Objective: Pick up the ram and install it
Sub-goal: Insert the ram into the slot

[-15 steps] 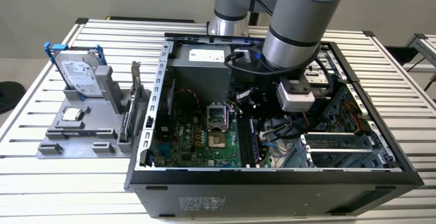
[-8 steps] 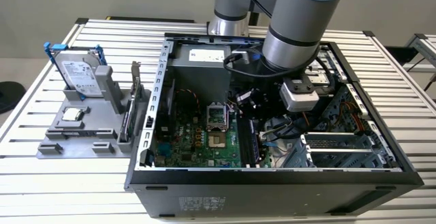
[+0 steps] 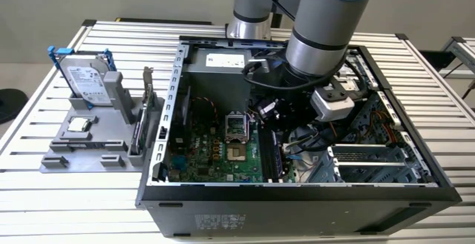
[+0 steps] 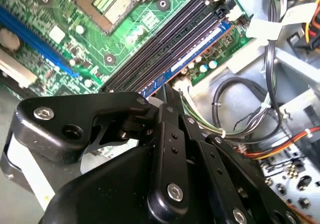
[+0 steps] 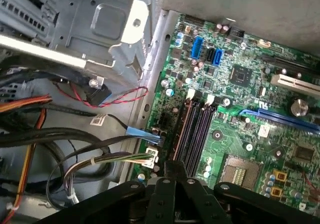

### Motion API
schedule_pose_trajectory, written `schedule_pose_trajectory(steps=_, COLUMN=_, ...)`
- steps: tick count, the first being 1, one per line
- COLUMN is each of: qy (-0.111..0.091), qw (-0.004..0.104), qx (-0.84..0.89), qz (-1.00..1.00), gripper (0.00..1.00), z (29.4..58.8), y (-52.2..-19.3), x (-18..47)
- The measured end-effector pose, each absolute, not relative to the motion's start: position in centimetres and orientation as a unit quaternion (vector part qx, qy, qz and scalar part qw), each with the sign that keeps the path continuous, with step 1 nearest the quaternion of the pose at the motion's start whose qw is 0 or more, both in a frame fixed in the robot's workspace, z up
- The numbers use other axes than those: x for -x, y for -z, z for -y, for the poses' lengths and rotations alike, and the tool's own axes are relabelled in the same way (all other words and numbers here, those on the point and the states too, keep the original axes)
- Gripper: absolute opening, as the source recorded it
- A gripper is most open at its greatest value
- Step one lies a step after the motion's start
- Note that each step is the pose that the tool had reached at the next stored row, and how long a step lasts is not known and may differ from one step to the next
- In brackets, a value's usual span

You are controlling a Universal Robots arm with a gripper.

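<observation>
Your tool [image 4: 167,96] is down inside the computer case [image 3: 297,191], closed on the ram [image 4: 192,54], which sits in the slot nearest the motherboard's [image 5: 240,114] edge. Seating looks under way; you'd want straight, even downward pressure until the clips [image 4: 235,15] latch.

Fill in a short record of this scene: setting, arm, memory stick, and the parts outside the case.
Setting: open computer case on a slatted metal table
Arm: reaches down into the case
End effector: over one end of the memory stick
Memory stick: blue, lying along the slot nearest the motherboard edge; whether it is fully seated cannot be told
Outside the case: hard drive and processor chip on a grey holder, at the exterior view's left
</observation>
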State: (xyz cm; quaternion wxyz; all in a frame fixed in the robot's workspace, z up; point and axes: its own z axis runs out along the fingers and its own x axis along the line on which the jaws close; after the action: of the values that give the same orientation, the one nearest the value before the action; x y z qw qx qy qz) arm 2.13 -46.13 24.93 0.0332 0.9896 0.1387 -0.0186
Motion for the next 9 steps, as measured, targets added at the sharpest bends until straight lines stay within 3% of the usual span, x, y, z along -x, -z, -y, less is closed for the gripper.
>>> schedule_pose_trajectory(steps=9, qy=0.016, qw=0.034, qx=-0.979, qz=-0.202, gripper=0.00, z=46.13, y=-24.93, x=-2.13)
